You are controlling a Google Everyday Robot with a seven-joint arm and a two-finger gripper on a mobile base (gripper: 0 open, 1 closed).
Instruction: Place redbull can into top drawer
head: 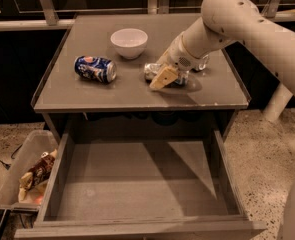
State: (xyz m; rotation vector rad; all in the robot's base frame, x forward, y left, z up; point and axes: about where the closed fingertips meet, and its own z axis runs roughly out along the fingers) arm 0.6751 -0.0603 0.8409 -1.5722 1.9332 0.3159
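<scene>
Pincer (167, 77) at redbull can (151, 71) on tabletop (82, 91); top drawer (137, 184) open.

The end effector (165, 77) sits low over the counter (87, 91), covering the redbull can (150, 70) and hiding most of it. The arm (247, 29) runs out of frame at the right edge. The drawer (137, 184) front is cut off at the bottom edge. The bin (17, 169) is partly hidden by the drawer, and its contents are blurred.
</scene>
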